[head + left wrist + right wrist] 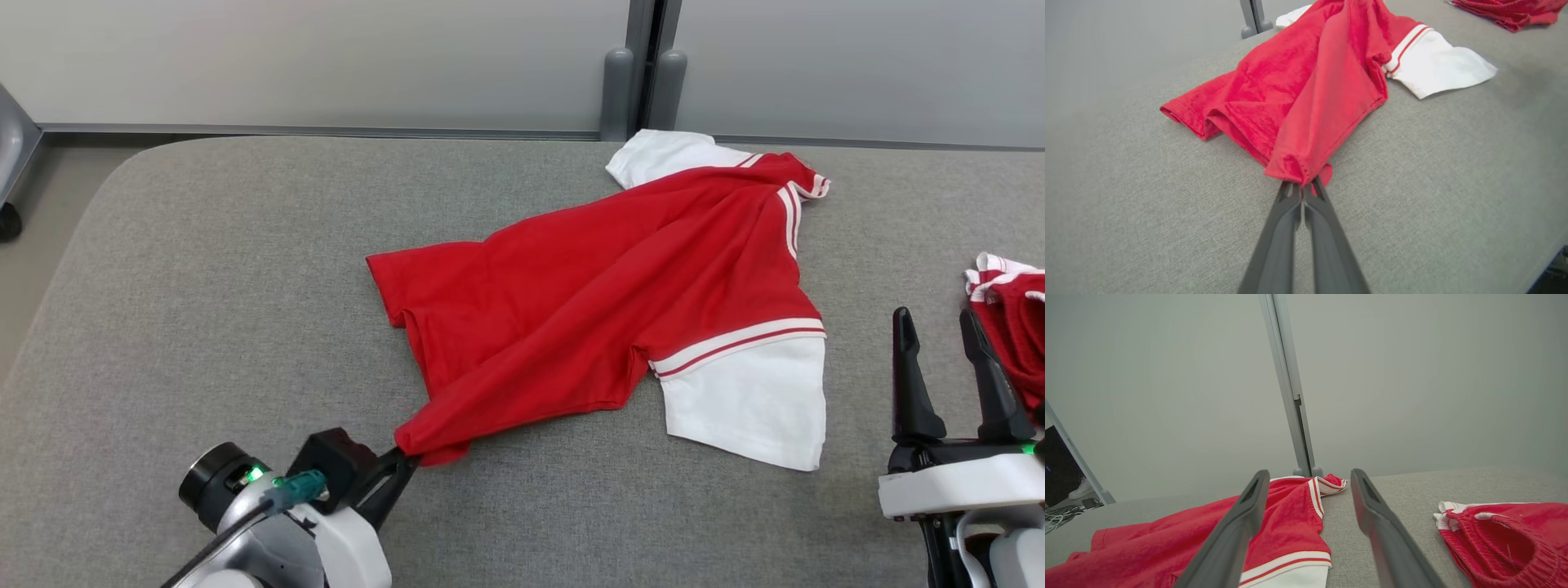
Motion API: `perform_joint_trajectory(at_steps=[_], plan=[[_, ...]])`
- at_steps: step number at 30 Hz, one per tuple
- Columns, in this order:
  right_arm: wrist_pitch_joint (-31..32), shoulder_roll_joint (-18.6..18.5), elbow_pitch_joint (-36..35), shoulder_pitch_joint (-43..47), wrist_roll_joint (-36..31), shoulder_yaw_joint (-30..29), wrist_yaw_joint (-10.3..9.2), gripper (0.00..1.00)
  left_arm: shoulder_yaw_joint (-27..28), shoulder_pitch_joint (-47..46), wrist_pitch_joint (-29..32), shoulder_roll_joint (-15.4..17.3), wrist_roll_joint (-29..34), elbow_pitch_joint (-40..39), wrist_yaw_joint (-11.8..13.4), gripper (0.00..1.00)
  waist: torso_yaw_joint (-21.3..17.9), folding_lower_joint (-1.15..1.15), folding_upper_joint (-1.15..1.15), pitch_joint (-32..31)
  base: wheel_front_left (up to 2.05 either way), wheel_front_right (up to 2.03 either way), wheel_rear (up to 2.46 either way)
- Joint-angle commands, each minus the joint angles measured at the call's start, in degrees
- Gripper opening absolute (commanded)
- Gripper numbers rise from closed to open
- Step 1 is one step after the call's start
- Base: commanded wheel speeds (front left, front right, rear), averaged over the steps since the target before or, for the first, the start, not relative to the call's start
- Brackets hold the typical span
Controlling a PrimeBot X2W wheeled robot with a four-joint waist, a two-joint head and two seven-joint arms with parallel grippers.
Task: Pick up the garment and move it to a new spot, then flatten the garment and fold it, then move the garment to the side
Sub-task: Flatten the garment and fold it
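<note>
The garment [604, 302] is a red T-shirt with white sleeves and red-and-white stripes, lying spread and rumpled across the middle of the grey table [204, 327]. My left gripper [406, 460] is at its near hem corner, shut on a bunch of the red cloth; the left wrist view shows the garment [1306, 94] pinched at my left gripper [1303, 188] with both fingers pressed together. At the lower right my right gripper [939, 322] stands open with nothing between its fingers, just right of the white sleeve. The right wrist view looks over the garment [1286, 522] through my right gripper [1309, 475].
A second red garment [1012, 314] with white trim lies bunched at the table's right edge, close beside the right gripper; it appears as the red garment [1506, 539] in the right wrist view. A grey wall with a vertical post [645, 73] stands behind the table.
</note>
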Motion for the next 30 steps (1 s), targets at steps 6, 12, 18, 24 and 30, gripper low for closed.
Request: perform_joint_trajectory(at_steps=[6, 12, 18, 24, 30], plan=[[0.01, -0.92, 0.58, 0.30, 0.06, -0.21, 0.02, 1.00, -6.68, -1.69, 7.51, 5.89, 6.04, -2.01, -3.57, 0.00, -0.35, 0.00, 0.00, 0.34, 0.00, 0.00, 0.00], [0.01, -1.27, 0.79, 0.41, 0.00, -0.62, 0.02, 1.00, -11.45, -0.95, 9.00, 7.38, 8.83, 2.02, -4.63, 0.00, -0.77, 0.00, 0.00, 1.20, 0.00, 0.00, 0.00], [0.01, -1.59, 1.00, 0.13, -0.04, -0.77, 0.02, 1.00, -11.39, -0.09, 7.51, 5.53, 8.15, 5.84, -2.65, 1.00, -0.87, 0.00, 0.00, 1.43, 0.00, 0.00, 0.00], [0.01, -1.46, 1.51, 1.19, -0.12, -1.53, 0.02, 1.00, -6.41, 3.02, 2.89, 5.03, 4.17, 4.17, 2.07, 1.00, -0.36, 0.00, 0.00, -0.02, 0.00, 0.00, 0.00], [0.01, -1.01, 1.83, 2.33, -0.54, -1.71, 0.02, 1.00, -0.72, 7.59, 1.83, 7.26, 1.19, -0.90, 8.81, 1.00, 0.49, 0.00, 0.00, -2.75, 0.00, 0.00, 0.00]])
